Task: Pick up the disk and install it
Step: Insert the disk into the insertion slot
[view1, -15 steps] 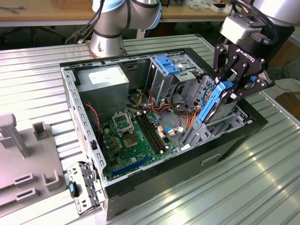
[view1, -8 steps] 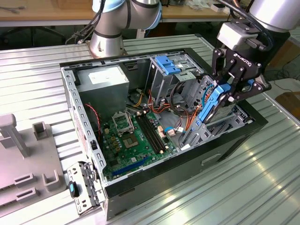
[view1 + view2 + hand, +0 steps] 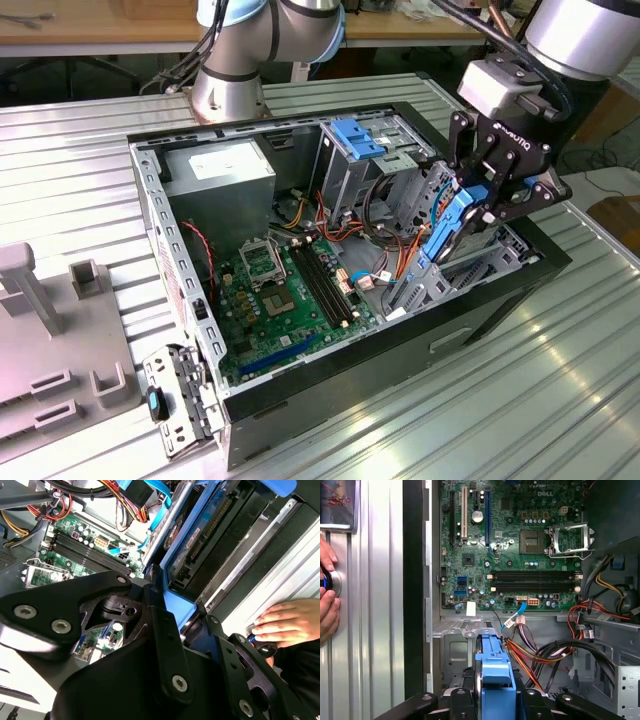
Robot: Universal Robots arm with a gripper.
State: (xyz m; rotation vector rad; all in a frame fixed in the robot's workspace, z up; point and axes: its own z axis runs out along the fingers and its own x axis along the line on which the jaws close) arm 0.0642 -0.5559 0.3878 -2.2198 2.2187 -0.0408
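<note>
Ribbed table (image 3: 520, 400), claw (image 3: 478, 200) clamped on the disk (image 3: 445, 235); first wrist view adds a hand (image 3: 329, 615).

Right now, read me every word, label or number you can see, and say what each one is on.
On the gripper, holding the disk: a white maker's mark, not quoted.
On the motherboard: a white maker's mark, not quoted; fine component print, too small to read.
On the disk label, in the second wrist view: too small to read.
Nothing else legible.
</note>
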